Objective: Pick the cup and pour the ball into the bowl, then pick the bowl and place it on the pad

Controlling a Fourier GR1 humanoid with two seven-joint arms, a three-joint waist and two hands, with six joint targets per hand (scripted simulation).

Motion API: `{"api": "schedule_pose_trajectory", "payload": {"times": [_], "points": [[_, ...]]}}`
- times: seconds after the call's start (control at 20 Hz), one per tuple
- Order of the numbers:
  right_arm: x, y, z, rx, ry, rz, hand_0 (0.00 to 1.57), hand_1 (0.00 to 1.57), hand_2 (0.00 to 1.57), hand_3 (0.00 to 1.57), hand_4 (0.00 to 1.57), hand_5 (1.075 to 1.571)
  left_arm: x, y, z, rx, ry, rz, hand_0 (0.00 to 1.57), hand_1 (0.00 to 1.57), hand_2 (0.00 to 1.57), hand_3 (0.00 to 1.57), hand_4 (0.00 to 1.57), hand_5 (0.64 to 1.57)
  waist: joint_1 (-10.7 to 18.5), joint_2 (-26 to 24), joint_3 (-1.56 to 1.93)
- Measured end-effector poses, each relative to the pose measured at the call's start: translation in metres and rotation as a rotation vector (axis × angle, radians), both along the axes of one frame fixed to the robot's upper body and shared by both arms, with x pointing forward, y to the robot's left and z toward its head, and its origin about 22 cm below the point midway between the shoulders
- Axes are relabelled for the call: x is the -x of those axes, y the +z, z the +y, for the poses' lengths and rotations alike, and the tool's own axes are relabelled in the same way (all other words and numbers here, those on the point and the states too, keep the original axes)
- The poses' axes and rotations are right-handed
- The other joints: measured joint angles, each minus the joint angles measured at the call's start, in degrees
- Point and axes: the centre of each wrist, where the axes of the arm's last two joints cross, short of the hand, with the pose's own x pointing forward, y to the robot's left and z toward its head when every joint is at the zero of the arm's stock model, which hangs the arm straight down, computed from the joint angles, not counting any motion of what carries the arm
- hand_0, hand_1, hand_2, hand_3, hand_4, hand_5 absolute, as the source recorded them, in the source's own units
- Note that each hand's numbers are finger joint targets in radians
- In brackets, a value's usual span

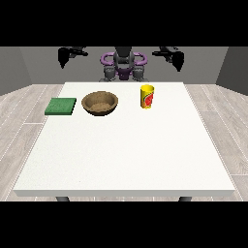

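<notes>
Cup (147, 97), yellow w/ red mark, stands upright on the far part of the table (126, 160), right of centre. Ball presumably inside, can't see it from here. Bowl (100, 103), brown and mouth up, sits just left of the cup w/ a clear gap between, so a short tip leftward should do the pour. Green pad (61, 106) lies flat left of the bowl, near the table's left edge, apart from the bowl; bowl's move there looks like a short slide-over.

Both hands are raised off the table beside the robot's body, holding nothing: hand at the view's right (177, 60) is above and right of the cup, hand at the view's left (63, 55) above and behind the pad. Fingers too small, can't tell open or closed.

Room: whole near half of the table is bare; pad's left edge is close to the table edge, so less margin there.
</notes>
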Motion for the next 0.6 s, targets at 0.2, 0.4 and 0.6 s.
{"api": "schedule_pose_trajectory", "payload": {"times": [0.2, 0.4, 0.6], "points": [[-0.006, 0.001, 0.002, 0.01, 0.015, -0.03, 0.0, 0.0, 0.0, 0.0, 0.0, 1.571, -0.006, -0.028, -0.017, -0.004, 0.013, -0.026, 0.0, 0.0, 0.0, 0.0, 0.0, 1.518, -1.0, 2.45, 0.0], [-0.01, 0.006, 0.001, 0.016, 0.033, -0.071, 0.0, 0.0, 0.0, 0.0, 0.0, 1.571, -0.009, -0.061, -0.032, -0.006, 0.036, -0.058, 0.0, 0.0, 0.0, 0.0, 0.0, 1.518, -2.36, 5.21, -0.02], [-0.016, 0.012, 0.0, 0.016, 0.051, -0.117, 0.0, 0.0, 0.0, 0.0, 0.0, 1.57, -0.022, -0.078, -0.036, -0.009, 0.064, -0.095, 0.0, 0.0, 0.0, 0.0, 0.0, 1.519, -3.74, 8.16, -0.03]]}}
